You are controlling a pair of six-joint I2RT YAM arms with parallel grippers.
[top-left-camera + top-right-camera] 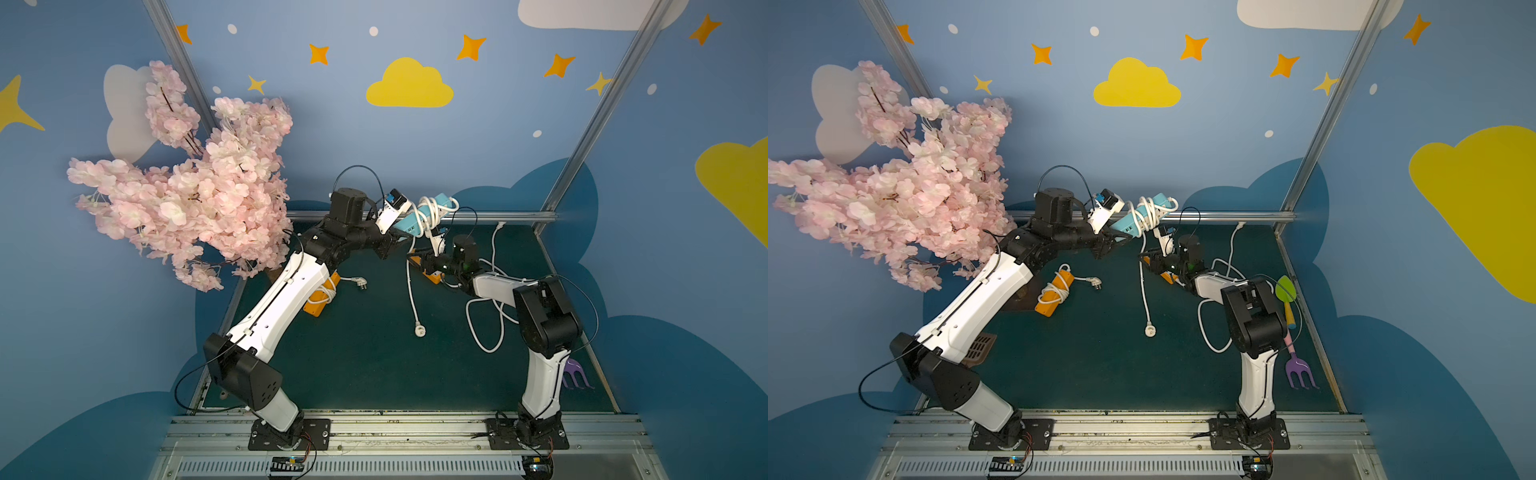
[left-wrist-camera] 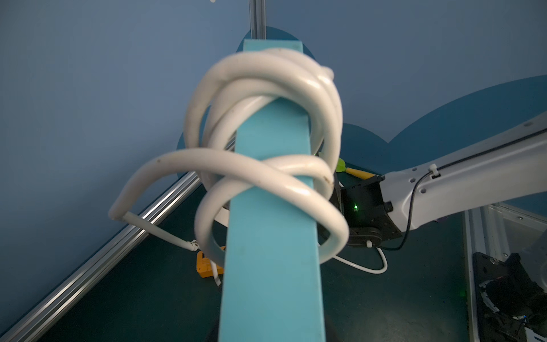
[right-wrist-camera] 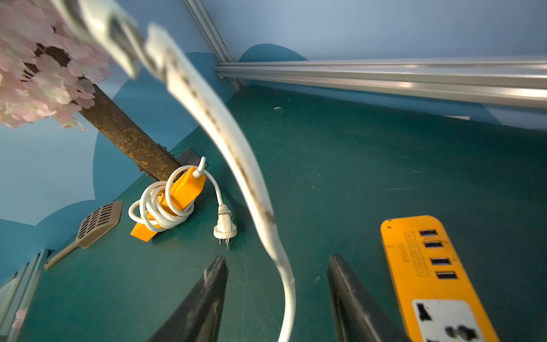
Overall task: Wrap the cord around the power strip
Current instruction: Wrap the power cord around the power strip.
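The blue power strip (image 1: 405,223) (image 1: 1124,224) (image 2: 270,237) is held up in the air near the back rail. My left gripper (image 1: 405,236) (image 1: 1125,238) is shut on its near end; in the left wrist view the strip hides the fingers. The white cord (image 1: 430,210) (image 1: 1144,214) (image 2: 266,88) circles the strip in several loose loops. Its free tail (image 1: 410,286) (image 3: 236,154) hangs down to the plug (image 1: 419,331) (image 1: 1150,330) lying on the table. My right gripper (image 1: 415,258) (image 1: 1148,259) (image 3: 277,259) is open below the strip. The tail passes between its fingers, touching neither.
An orange strip (image 1: 1054,293) (image 3: 183,189) with its cord wound lies at the left by the blossom tree (image 1: 187,187). Another orange strip (image 3: 429,272) lies beside my right gripper, its cord (image 1: 486,332) loose. A green shovel (image 1: 1285,295), a purple rake (image 1: 1300,370) and a brown scoop (image 3: 97,222) lie at the edges.
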